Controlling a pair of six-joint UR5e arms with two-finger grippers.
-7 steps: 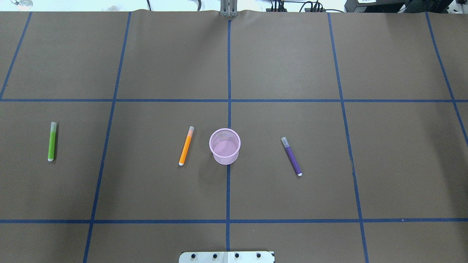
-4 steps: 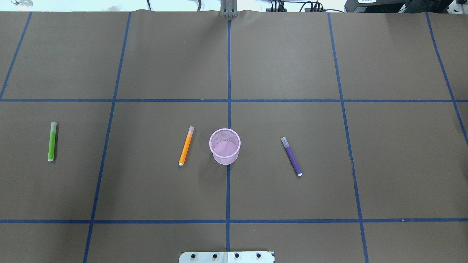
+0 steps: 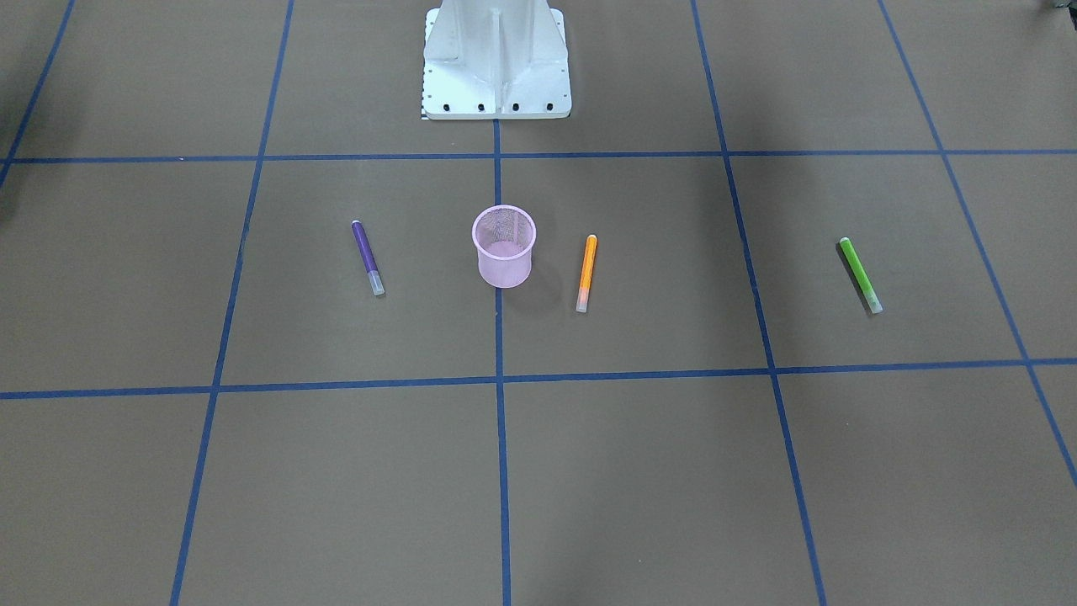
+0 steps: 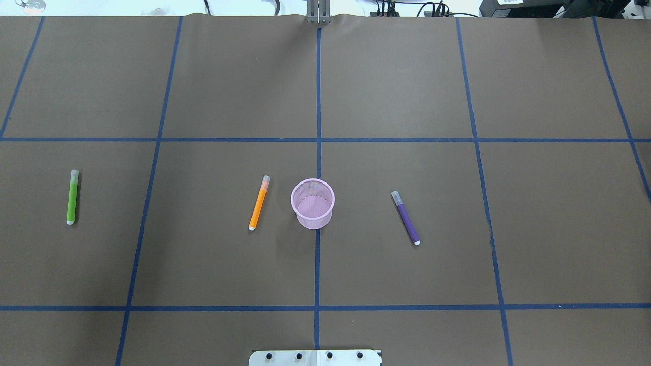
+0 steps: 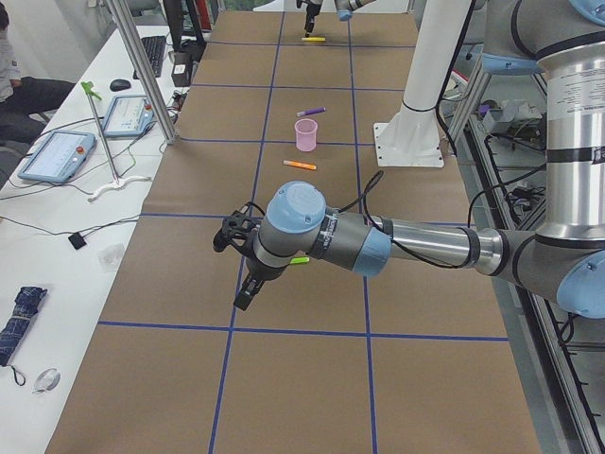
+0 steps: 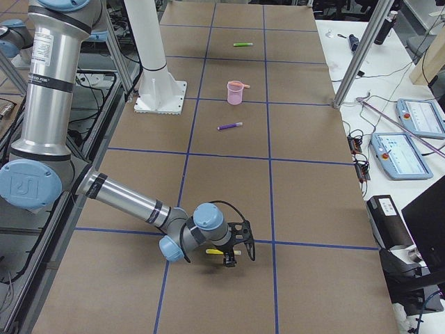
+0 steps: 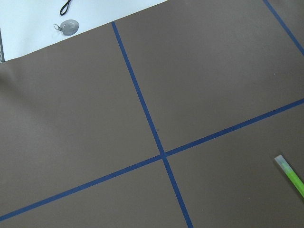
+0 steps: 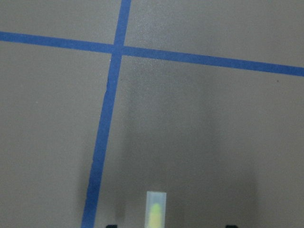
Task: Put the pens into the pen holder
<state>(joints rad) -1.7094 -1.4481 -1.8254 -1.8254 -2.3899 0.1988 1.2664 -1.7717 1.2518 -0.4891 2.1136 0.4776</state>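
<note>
The pink mesh pen holder (image 4: pixel 313 203) stands upright at the table's middle. The orange pen (image 4: pixel 259 203) lies just left of it, the purple pen (image 4: pixel 405 217) to its right, and the green pen (image 4: pixel 72 196) far left. The pale yellow pen (image 6: pixel 217 252) lies far out on the right, outside the overhead view. My right gripper (image 6: pixel 240 249) hangs low over it. In the right wrist view the pen's cap (image 8: pixel 155 211) lies between two dark fingertips set wide apart. My left gripper (image 5: pixel 244 295) hovers near the green pen (image 5: pixel 300 260); I cannot tell whether it is open.
The robot's white base plate (image 4: pixel 315 358) sits at the near table edge. Blue tape lines (image 4: pixel 318 254) grid the brown table cover. Beyond the far edge stand tablets (image 5: pixel 57 154), cables and a metal post (image 5: pixel 142 66). A person (image 5: pixel 11 80) sits at the far left.
</note>
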